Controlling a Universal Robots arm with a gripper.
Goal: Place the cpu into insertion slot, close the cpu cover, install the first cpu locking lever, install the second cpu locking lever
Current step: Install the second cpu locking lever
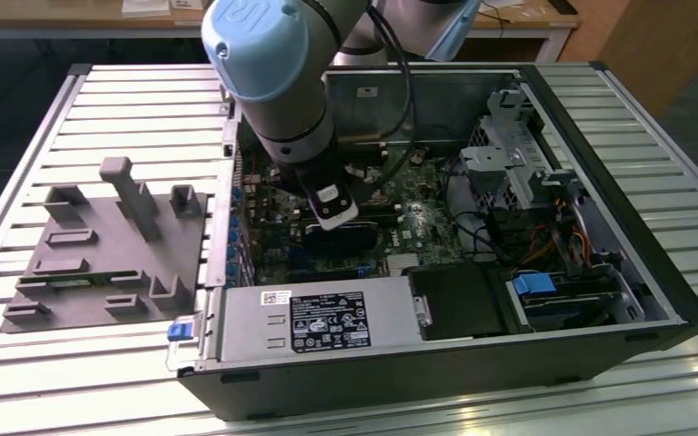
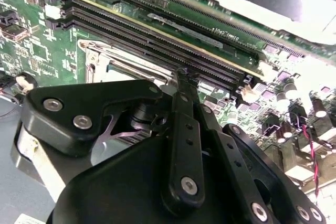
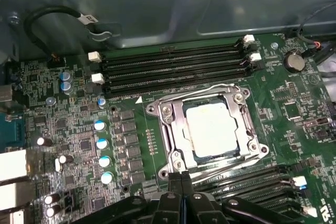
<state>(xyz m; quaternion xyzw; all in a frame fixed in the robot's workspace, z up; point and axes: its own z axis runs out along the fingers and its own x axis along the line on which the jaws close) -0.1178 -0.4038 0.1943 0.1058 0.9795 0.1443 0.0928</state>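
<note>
My claw (image 3: 181, 184) has its fingers pinched together, holding nothing, right at the near edge of the cpu cover (image 3: 176, 129), closed over the cpu (image 3: 212, 129).

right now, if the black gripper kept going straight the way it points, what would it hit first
Probably the near edge of the silvery metal cpu cover closed over the silvery square cpu; the black gripper points there with its fingers together, though depth is unclear.

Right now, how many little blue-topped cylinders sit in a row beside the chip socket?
4 in the first wrist view, in a row beside the socket. More may be hidden.
</note>
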